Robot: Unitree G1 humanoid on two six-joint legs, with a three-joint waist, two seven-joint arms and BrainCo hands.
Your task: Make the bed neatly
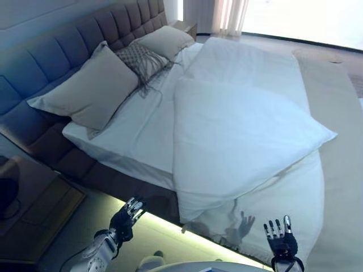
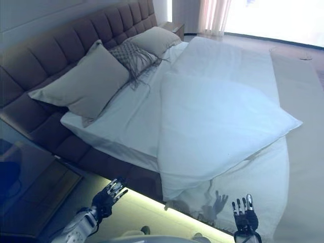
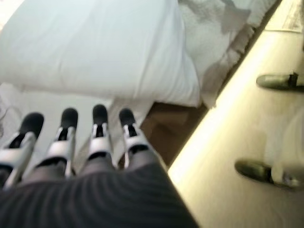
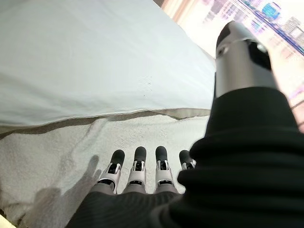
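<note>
The bed (image 1: pixel 113 175) has a dark tufted headboard (image 1: pixel 51 56) and a white sheet (image 1: pixel 147 119). A white duvet (image 1: pixel 238 136) lies folded back on itself over the near side, its corner hanging over the bed's edge (image 1: pixel 249 226). A beige pillow (image 1: pixel 93 90), a patterned cushion (image 1: pixel 142 59) and a second beige pillow (image 1: pixel 167 41) lean at the headboard. My left hand (image 1: pixel 127 218) is open, low beside the bed frame, holding nothing. My right hand (image 1: pixel 282 241) is open, fingers straight, just short of the hanging duvet (image 4: pixel 95 156).
A dark nightstand (image 1: pixel 28 198) stands at the left by the headboard. A lit strip (image 1: pixel 170 226) runs under the bed's near edge. A far nightstand (image 1: pixel 184 25) and curtains (image 1: pixel 224 14) are beyond the bed. Floor runs along the right side.
</note>
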